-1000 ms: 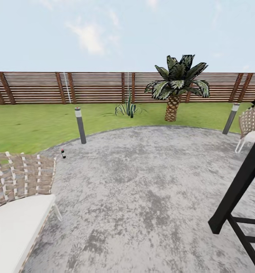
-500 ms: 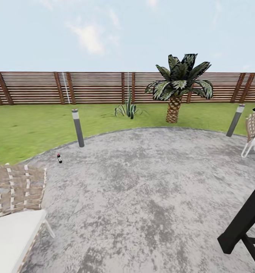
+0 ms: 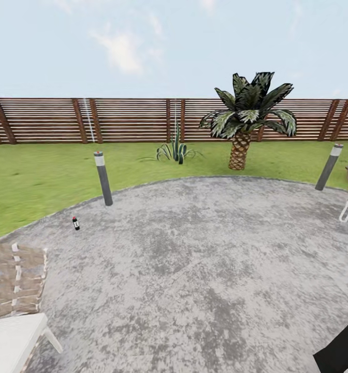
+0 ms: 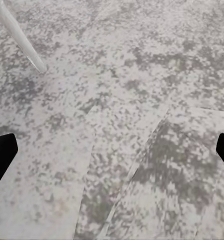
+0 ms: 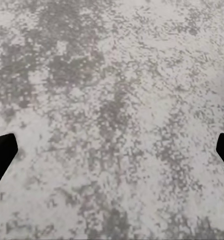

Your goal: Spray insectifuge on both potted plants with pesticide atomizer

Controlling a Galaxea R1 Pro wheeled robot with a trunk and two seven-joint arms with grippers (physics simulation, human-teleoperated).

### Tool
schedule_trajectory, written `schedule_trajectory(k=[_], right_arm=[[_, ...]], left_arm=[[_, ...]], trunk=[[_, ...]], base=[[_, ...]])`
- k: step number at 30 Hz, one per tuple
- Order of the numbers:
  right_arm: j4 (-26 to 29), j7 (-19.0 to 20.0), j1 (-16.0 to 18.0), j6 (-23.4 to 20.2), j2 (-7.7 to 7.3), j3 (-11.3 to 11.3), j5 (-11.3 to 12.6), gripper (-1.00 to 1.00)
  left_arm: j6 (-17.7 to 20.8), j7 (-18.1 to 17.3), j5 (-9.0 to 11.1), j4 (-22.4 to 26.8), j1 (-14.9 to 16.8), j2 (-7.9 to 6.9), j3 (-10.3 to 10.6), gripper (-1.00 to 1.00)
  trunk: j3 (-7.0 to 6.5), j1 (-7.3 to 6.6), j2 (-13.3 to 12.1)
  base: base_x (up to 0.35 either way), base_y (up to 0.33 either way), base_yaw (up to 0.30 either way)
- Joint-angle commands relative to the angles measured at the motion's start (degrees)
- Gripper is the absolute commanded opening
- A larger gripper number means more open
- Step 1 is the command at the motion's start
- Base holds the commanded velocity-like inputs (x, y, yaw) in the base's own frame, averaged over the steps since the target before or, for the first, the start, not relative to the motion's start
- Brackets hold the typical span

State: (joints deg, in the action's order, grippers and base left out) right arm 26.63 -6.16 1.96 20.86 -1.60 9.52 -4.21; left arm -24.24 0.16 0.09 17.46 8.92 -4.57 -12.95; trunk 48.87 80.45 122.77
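My left gripper and right gripper: wide apart, empty, over paving. Bottle: small, dark, upright at patio edge.

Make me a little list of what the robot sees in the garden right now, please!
spray bottle: pesticide atomizer, standing on the patio near the lawn's edge
nearest post: grey lamp post, beyond the bottle
plants: palm and spiky agave on the lawn
background: wooden fence
seat: woven chair, near left
left end effector: open, over paving
right end effector: open, over paving
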Motion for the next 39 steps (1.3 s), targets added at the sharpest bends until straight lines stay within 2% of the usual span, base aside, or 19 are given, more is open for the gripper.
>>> schedule_trajectory(k=[1,14,39], right_arm=[[-0.05,-0.18,0.04,0.14,0.02,0.15,-0.45,1.00],[0.00,-0.17,0.03,0.14,0.02,0.18,-0.45,1.00],[0.00,-0.16,0.00,0.14,-0.24,0.24,-0.53,1.00]], left_arm=[[-0.19,0.02,0.00,-0.06,0.04,0.00,-0.06,1.00],[-0.19,0.02,0.00,-0.06,0.04,0.09,-0.06,1.00],[-0.26,0.02,0.00,-0.06,0.04,0.09,-0.08,1.00]], trunk=[[0.05,0.03,0.02],[0.05,0.03,0.02],[0.05,0.03,0.02]], base=[[0.339,0.000,0.072],[0.317,-0.099,0.162],[0.304,-0.135,0.003]])
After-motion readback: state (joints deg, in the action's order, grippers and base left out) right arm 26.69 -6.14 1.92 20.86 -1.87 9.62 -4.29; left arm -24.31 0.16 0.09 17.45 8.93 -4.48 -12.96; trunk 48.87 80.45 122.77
